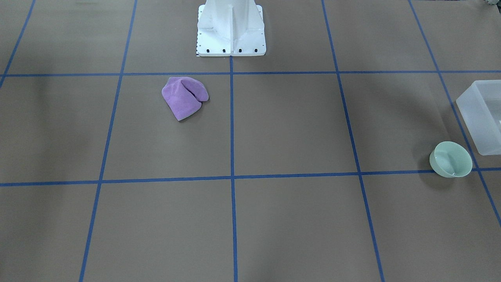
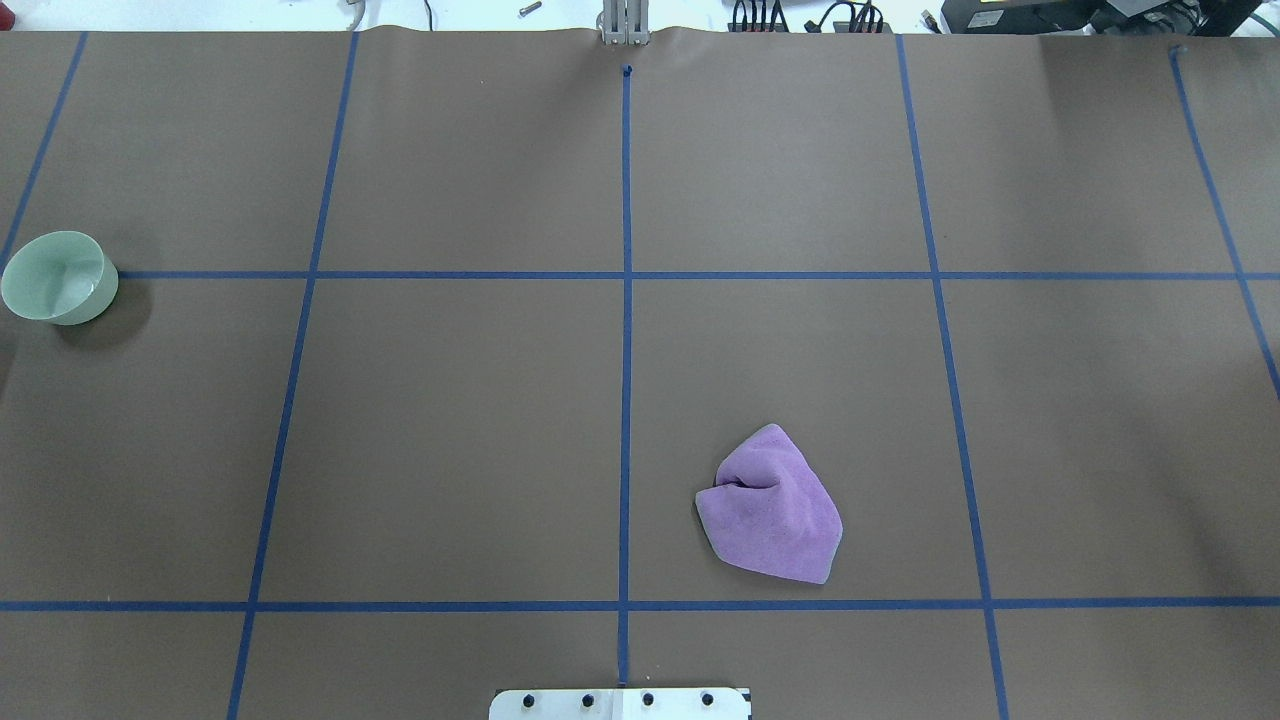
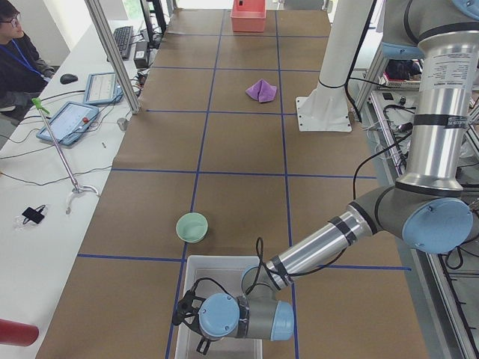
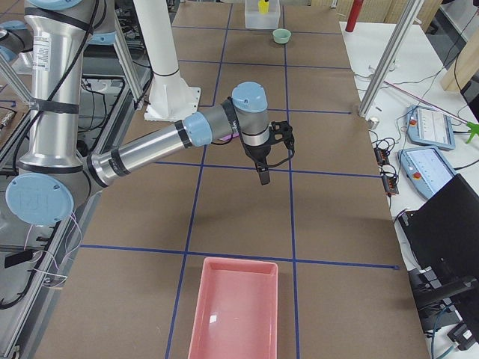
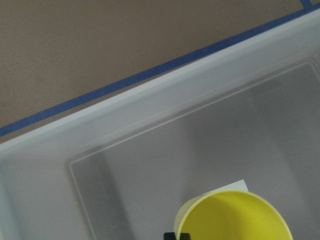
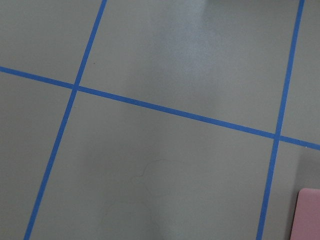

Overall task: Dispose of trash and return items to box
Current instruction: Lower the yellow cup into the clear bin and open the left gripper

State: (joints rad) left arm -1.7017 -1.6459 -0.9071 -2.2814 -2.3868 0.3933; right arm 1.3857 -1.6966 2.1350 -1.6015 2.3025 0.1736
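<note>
The mint-green bowl (image 1: 451, 159) stands upright on the table beside the frosted white box (image 1: 483, 115); it also shows at the left edge of the overhead view (image 2: 58, 277). The purple cloth (image 2: 770, 505) lies crumpled near the robot base. My left gripper (image 3: 188, 314) hangs over the box (image 3: 217, 262). Its wrist view shows the box wall (image 5: 150, 105) and a yellow cup (image 5: 232, 217) inside, with a dark fingertip by the cup's rim. I cannot tell whether it is open or shut. My right gripper (image 4: 263, 178) hovers over bare table, state unclear.
A pink tray (image 4: 236, 307) lies at the table's right end, and its corner shows in the right wrist view (image 6: 310, 215). The white robot base (image 1: 231, 29) stands at the table's middle back edge. An operator and tablets are at a side desk (image 3: 67, 120).
</note>
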